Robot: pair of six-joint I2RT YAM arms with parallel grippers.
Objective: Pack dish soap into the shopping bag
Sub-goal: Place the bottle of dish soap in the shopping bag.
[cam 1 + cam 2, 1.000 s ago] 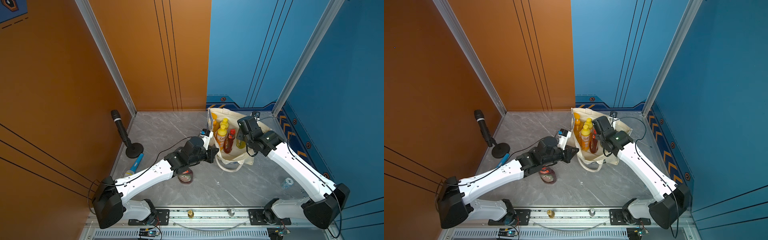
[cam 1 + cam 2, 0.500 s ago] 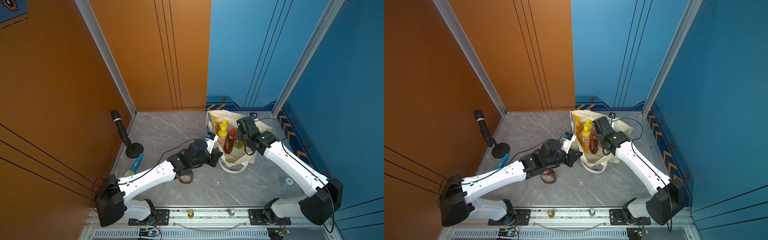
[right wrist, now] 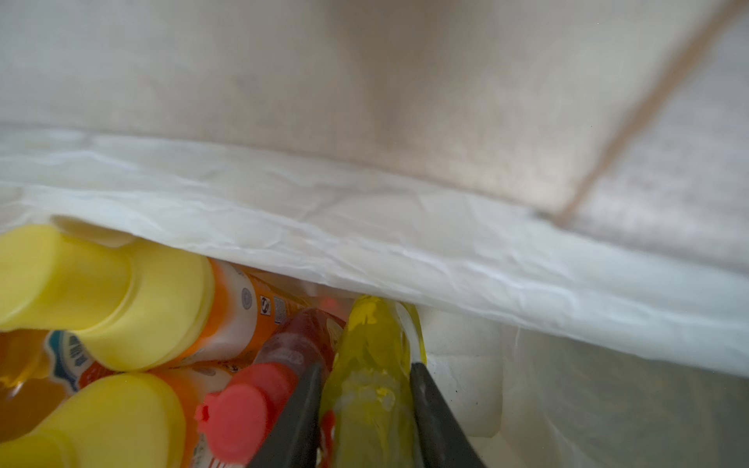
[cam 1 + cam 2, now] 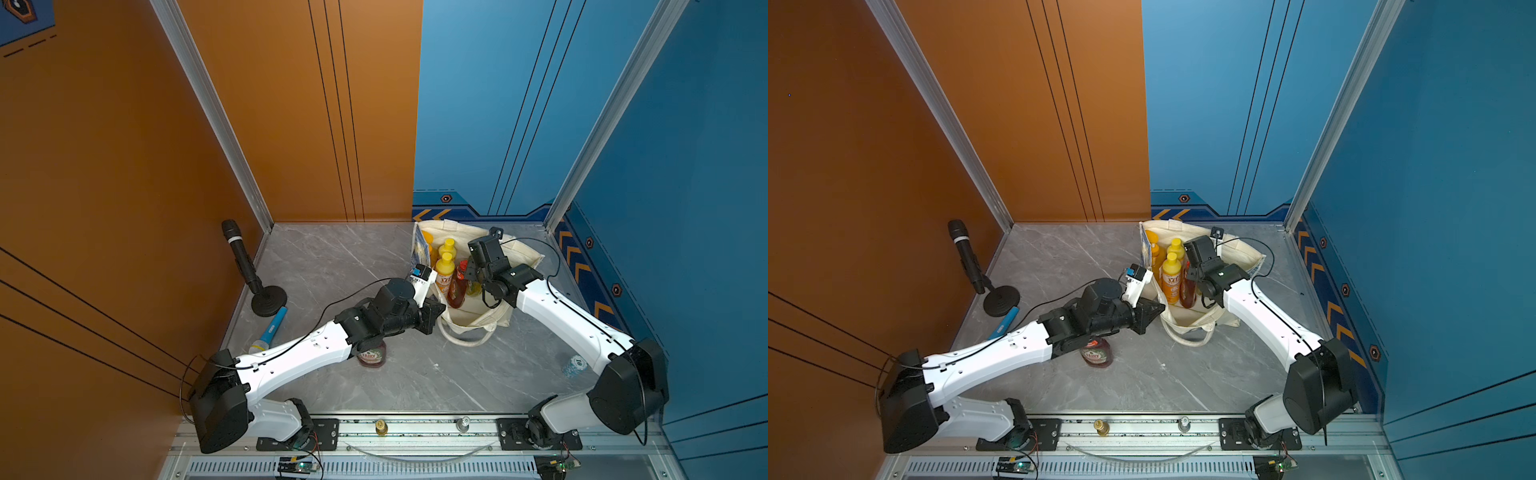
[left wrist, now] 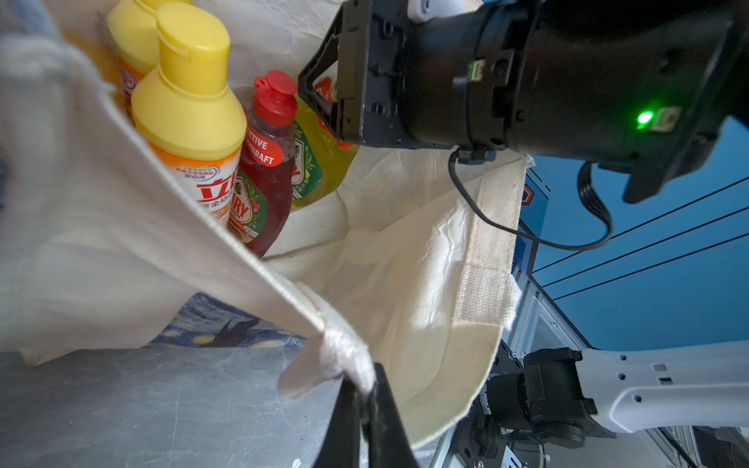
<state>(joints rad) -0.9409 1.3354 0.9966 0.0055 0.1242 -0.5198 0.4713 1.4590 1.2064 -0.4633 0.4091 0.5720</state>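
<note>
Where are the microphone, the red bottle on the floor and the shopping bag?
microphone (image 4: 240, 258), in a top view, on its black handle.
red floor bottle (image 4: 372, 357), in a top view, on its label.
shopping bag (image 4: 523, 253), in a top view, on its cream far wall.

"FAIRY" is read on the dark red bottle (image 4: 371, 358) on the floor (image 4: 332, 257) — "…CTIVE …EKRAFT" is seen on the red-capped bottle (image 5: 267, 194), and Chinese characters, possibly "立白", on the yellow-capped bottle (image 5: 190, 121).
</note>
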